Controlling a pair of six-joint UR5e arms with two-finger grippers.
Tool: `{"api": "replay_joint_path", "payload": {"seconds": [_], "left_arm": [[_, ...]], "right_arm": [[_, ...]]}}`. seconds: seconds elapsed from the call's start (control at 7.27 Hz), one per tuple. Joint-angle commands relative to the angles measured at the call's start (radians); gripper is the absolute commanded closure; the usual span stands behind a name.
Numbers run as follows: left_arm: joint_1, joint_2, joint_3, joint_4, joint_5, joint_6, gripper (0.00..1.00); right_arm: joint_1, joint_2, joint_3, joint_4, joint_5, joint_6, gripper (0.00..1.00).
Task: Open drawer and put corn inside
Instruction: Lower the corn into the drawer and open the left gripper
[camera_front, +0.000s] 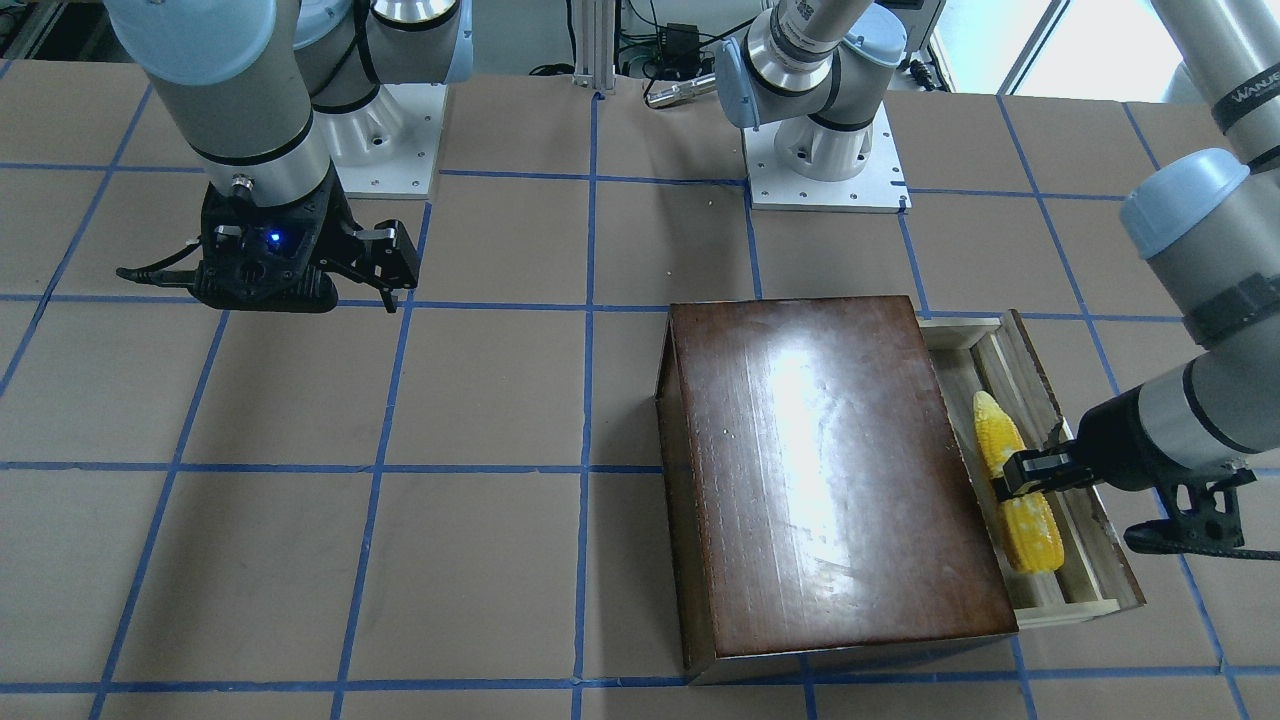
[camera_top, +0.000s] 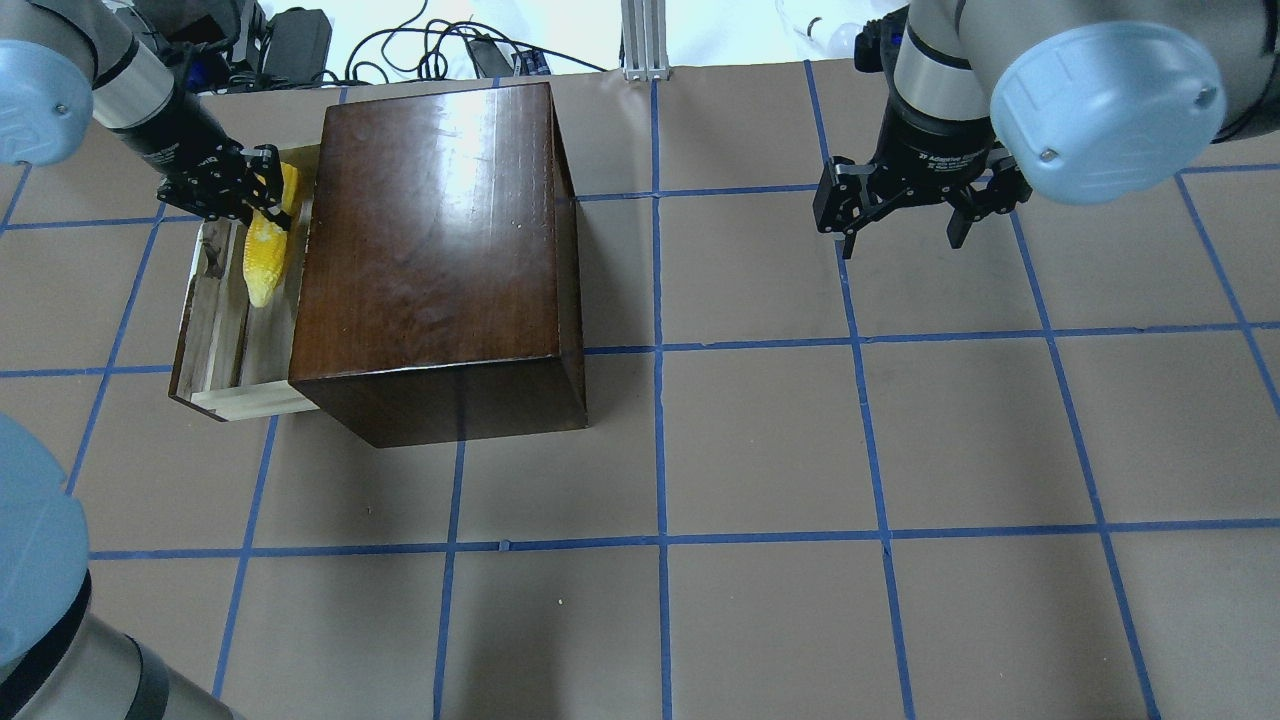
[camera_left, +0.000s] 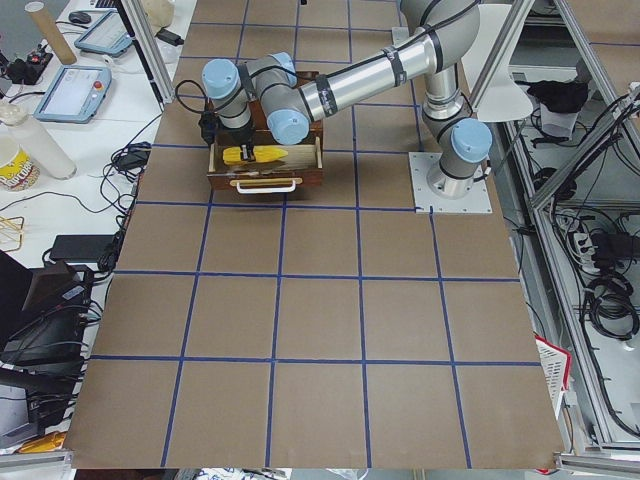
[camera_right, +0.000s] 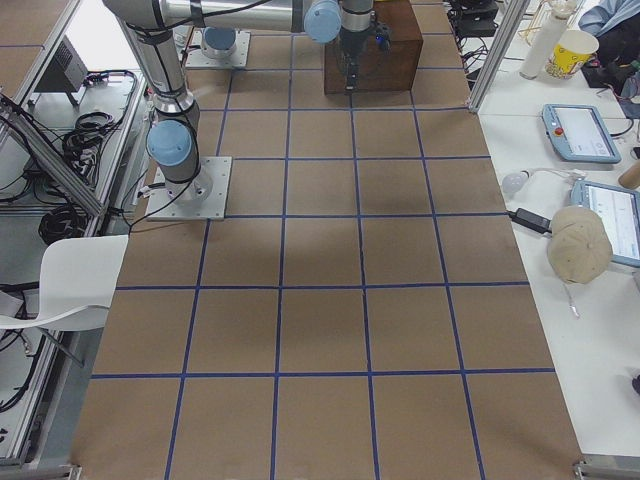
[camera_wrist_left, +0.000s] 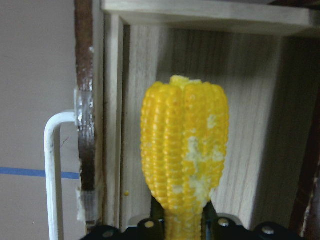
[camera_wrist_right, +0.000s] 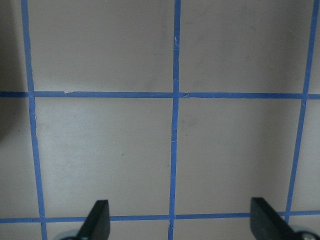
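Gripping bumpy yellow corn (camera_wrist_left: 185, 145) in drawer (camera_top: 208, 300) | left pincer (camera_top: 268, 190) clenched | right pincer (camera_top: 900, 240) released

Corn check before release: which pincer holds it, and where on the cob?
The left pincer grips the corn near its middle; the right pincer holds nothing.

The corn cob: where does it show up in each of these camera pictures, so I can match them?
Front-facing: corn at lower right, in the open drawer, right of the box.
Overhead: upper left, drawer left of the box.
Exterior left: upper middle-left, in the drawer.
Exterior right: not visible; the box blocks it.
Left wrist: centre, with the drawer around it.
Right wrist: not in it.
Shared landmark: the glossy dark-brown box.
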Motion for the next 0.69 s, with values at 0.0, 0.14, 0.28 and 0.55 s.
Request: {"api": "replay_joint_path", "payload": {"seconds": [0.0,0.14,0.28,0.55], "left_arm": [[0.0,-0.022,-0.001,0.003,-0.052,0.0,0.88],[0.0,-0.026,-0.001,0.001,-0.053,0.003,0.73],[0.0,-0.026,-0.005,0.0,-0.051,0.003,0.33],[-0.002,-0.02,-0.002,-0.008,-0.042,-0.003,0.0]], "right_arm": [[0.0,0.001,0.0,0.0,0.0,0.0,0.0],[0.0,0.001,0.0,-0.002,0.0,0.0,0.0],[0.0,-0.001,0.0,0.0,0.0,0.0,0.0],[0.0,0.001,0.0,0.0,0.0,0.0,0.0]]}}
